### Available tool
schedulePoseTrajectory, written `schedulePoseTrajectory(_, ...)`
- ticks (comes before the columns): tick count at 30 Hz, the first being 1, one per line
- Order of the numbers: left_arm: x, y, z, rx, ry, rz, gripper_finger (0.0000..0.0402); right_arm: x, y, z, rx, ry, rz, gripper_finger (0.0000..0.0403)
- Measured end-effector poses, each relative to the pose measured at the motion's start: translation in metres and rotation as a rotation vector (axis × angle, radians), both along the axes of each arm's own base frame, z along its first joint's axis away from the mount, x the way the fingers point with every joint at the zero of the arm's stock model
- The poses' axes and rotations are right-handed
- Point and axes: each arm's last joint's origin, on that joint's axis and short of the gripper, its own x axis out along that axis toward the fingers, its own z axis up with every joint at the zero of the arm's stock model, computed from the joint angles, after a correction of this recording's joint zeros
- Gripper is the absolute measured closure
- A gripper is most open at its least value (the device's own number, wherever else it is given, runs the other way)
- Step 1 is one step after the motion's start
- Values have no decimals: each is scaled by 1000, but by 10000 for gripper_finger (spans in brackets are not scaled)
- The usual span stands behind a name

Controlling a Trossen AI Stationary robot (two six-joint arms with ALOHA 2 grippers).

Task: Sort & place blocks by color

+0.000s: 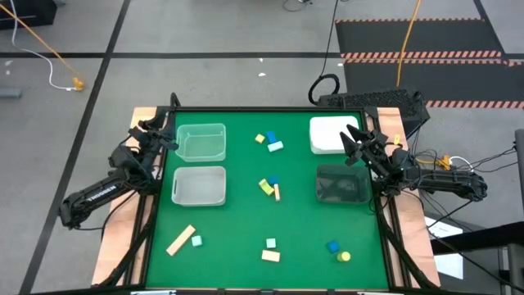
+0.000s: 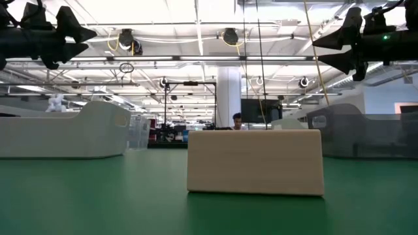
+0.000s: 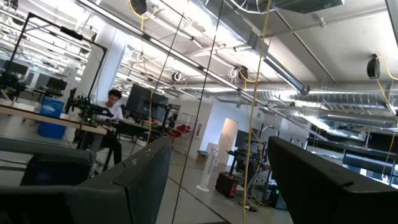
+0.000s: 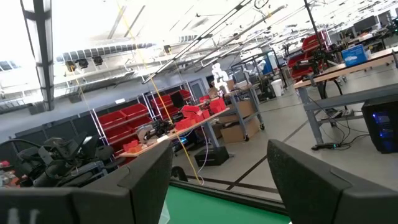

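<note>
Blocks (image 1: 268, 187) lie scattered; both claws, seemingly open, hover apart.

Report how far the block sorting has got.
Nothing looks sorted: the four bins appear empty. Nothing is in hand: the left tool and right tool hang open and empty at the table's edges. All the blocks lie scattered on the mat, left to sort.

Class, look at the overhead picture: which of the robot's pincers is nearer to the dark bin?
The right. The right pincer sits at the table's right edge, just above the dark bin. The left pincer is across the table, beside the clear bins at the left edge.
</note>
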Motion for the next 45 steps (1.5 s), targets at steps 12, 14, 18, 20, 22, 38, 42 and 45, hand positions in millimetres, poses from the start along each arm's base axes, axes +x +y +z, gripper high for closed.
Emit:
schedulePoseTrajectory(12,0,0,0,0,0,0,133,0,0,0,-2,-5,2,149)
schedulePoseTrajectory(14,0,0,0,0,0,0,133,0,0,1,-2,-9,3,149)
schedulePoseTrajectory(18,0,0,0,0,0,0,133,-1,0,3,-5,-29,1,149)
schedulePoseTrajectory(20,0,0,0,0,0,0,133,-2,0,6,-11,-64,1,149)
schedulePoseTrajectory(22,0,0,0,0,0,0,133,-4,1,10,-19,-111,0,149)
schedulePoseTrajectory(38,0,0,0,0,0,0,133,-2,2,18,144,-355,146,149)
schedulePoseTrajectory(42,0,0,0,0,0,0,133,4,3,31,123,-337,230,149)
schedulePoseTrajectory(45,0,0,0,0,0,0,133,11,2,41,119,-310,243,149)
